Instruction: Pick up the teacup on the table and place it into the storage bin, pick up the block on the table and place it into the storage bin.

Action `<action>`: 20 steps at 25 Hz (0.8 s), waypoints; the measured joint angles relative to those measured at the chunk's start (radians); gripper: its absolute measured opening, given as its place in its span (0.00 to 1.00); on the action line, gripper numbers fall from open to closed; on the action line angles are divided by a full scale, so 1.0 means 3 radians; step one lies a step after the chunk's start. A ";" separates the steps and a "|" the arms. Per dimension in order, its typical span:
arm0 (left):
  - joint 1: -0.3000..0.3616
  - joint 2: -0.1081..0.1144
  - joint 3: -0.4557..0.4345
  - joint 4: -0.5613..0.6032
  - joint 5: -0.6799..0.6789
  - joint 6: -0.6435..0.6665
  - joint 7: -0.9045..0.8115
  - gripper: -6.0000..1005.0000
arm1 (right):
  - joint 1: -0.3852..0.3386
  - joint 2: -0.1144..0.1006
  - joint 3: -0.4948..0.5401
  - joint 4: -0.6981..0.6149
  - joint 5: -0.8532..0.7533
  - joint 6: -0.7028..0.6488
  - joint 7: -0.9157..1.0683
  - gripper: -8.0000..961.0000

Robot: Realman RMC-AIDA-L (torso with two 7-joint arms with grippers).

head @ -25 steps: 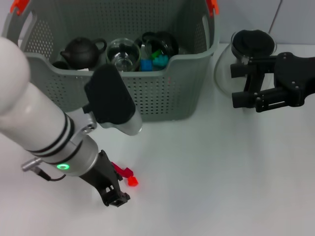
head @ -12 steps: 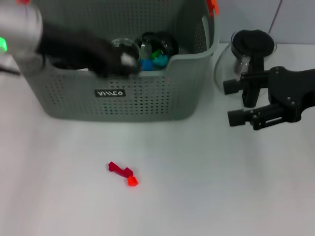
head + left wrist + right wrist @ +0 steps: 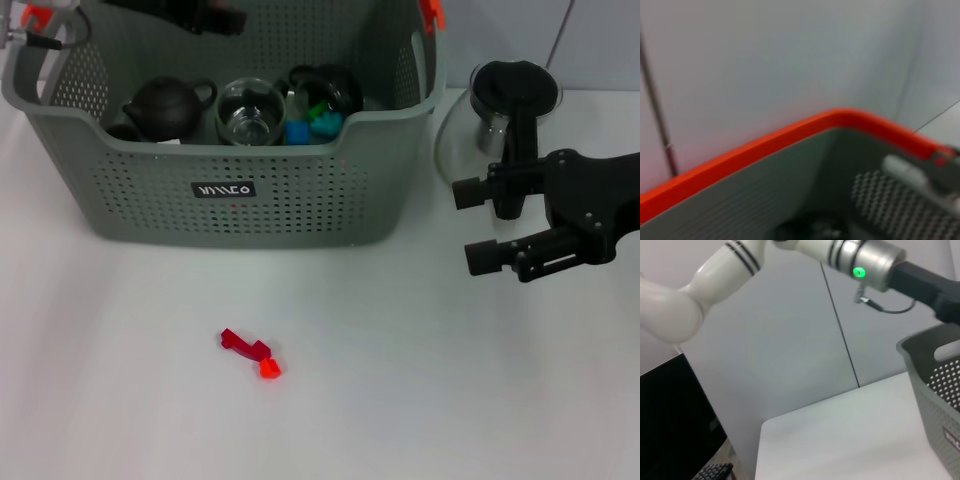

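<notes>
Storage bin (image 3: 240, 190) sat at the table's (image 3: 420, 380) far side, the left tool (image 3: 205, 15) above its back wall, grip unreadable; the open, empty right tool (image 3: 480, 225) should descend squarely over the red block (image 3: 250, 352).

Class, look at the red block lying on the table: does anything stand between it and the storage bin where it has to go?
Nothing visible does. The red block lies on bare table in front of the storage bin; only the bin's own front wall must be cleared.

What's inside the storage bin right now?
In the storage bin: a dark teapot, a glass cup, another dark pot, blue and green blocks. The front wall hides the floor.
</notes>
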 joint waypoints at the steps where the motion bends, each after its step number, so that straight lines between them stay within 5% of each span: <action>1: -0.0023 0.0002 0.0010 0.0064 0.0074 -0.0072 -0.0007 0.47 | 0.0000 0.0000 -0.0015 0.0000 -0.0001 -0.0001 0.0000 0.96; 9: -0.0010 -0.0049 0.0022 0.0061 0.0254 -0.0237 -0.0026 0.49 | 0.0026 0.0003 -0.0093 0.0000 -0.0004 -0.0001 -0.0002 0.96; 13: 0.0058 -0.0051 -0.0006 -0.0113 0.0252 -0.0117 -0.0017 0.68 | 0.0041 0.0006 -0.0146 0.0000 -0.0004 0.0009 -0.0012 0.96; 20: 0.0424 -0.0179 -0.0003 -0.1451 -0.0101 0.1199 0.0065 0.93 | 0.0077 0.0008 -0.0207 0.0000 -0.0003 -0.0022 0.0009 0.96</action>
